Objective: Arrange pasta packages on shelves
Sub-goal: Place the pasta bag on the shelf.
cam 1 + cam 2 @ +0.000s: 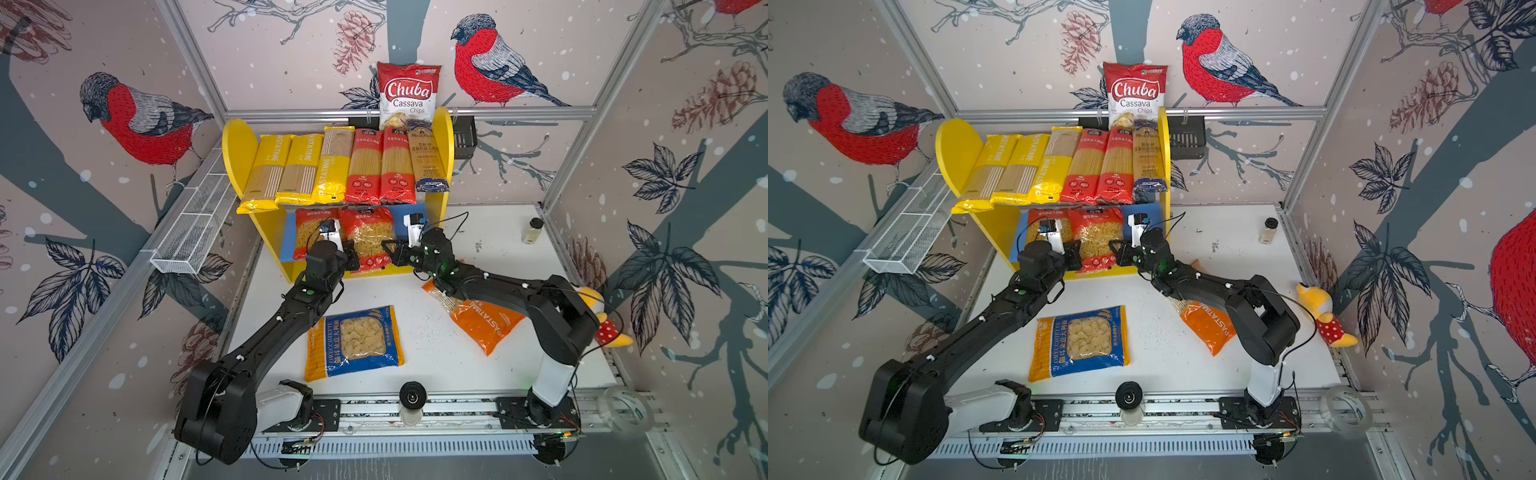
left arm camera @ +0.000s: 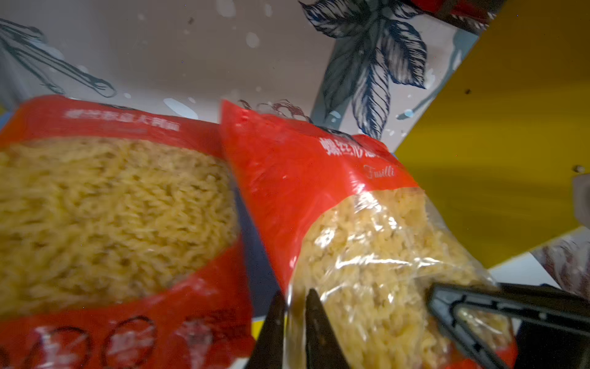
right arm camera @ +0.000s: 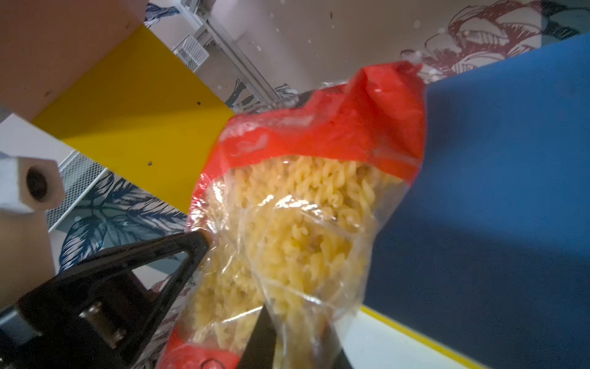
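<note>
- Two grippers met at the shelves in both top views. The left gripper and right gripper flanked a red fusilli bag standing on the blue lower board, just beside another red pasta bag. Six spaghetti packs filled the upper tier.
- Two packages were not yet shelved: an orecchiette bag and an orange Pastatime bag lay on the white table, the orange one partly under the right arm.
- Left wrist view: the left gripper had its fingers close on either side of the fusilli bag at its side edge. Whether they pinched the film or merely flanked it could not be told.
- Right wrist view: the right gripper grasped the clear film low on the fusilli bag, with the blue lower board beside it.
- Risk, as a judgement: the bag leaned, and its foot sat near the board's front lip (loose pasta shifts easily). An uneven release could let it slump forward off the shelf or tip onto its neighbour.
- A tug on the thin film could tear it, and pulling the right arm back could drag the orange Pastatime bag.
</note>
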{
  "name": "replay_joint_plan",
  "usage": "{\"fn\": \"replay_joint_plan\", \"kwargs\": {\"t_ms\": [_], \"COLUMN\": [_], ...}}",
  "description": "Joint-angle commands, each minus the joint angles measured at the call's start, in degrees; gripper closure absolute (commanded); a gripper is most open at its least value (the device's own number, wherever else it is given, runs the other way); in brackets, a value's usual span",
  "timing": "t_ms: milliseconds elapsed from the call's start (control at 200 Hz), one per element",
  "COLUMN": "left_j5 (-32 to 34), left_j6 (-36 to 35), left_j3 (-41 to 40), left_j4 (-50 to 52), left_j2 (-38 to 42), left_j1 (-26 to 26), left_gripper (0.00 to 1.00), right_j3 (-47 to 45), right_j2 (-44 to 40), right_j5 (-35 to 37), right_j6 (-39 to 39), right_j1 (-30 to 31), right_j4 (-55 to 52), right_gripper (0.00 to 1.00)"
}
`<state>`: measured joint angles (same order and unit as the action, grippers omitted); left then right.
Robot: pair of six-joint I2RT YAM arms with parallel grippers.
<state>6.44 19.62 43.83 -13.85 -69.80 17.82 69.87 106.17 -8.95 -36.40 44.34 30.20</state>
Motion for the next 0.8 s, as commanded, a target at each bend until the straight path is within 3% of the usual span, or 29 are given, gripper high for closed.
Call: {"fn": "replay_joint_plan", "kwargs": {"t_ms": [0,140,330,655,795], "left_j5": [1.6,2.8,1.7,3.1,2.9], "left_j6": [0.6,1.1,1.7,2.0,2.7], "left_j3": [0.4,0.4,0.3,-1.5,-2.3], "left_j4": [-2.0,0.4,3.7,11.3,12.5], "left_j2": [0.3,1.1,4.2,12.7,15.3], "left_j1": [-0.9,-1.1,-1.2,-1.1,-1.2], "left_gripper": [0.68,0.58,0.57,0.57,0.56], "right_j3": [3.8,7.7,10.5,12.8,14.4], "right_j2": [2.2,5.4,7.4,8.0,9.3], "right_j5": [4.0,2.9,-1.8,-17.3,-17.5], "right_j6": [-0.5,0.4,2.7,10.9,9.8], "right_j1": [-1.1,-1.7,-1.1,-1.9,-3.0], "right_j4": [3.6,-0.1,-5.1,-13.2,-14.1], "right_gripper": [1.0,1.0,1.0,1.0,1.0]}}
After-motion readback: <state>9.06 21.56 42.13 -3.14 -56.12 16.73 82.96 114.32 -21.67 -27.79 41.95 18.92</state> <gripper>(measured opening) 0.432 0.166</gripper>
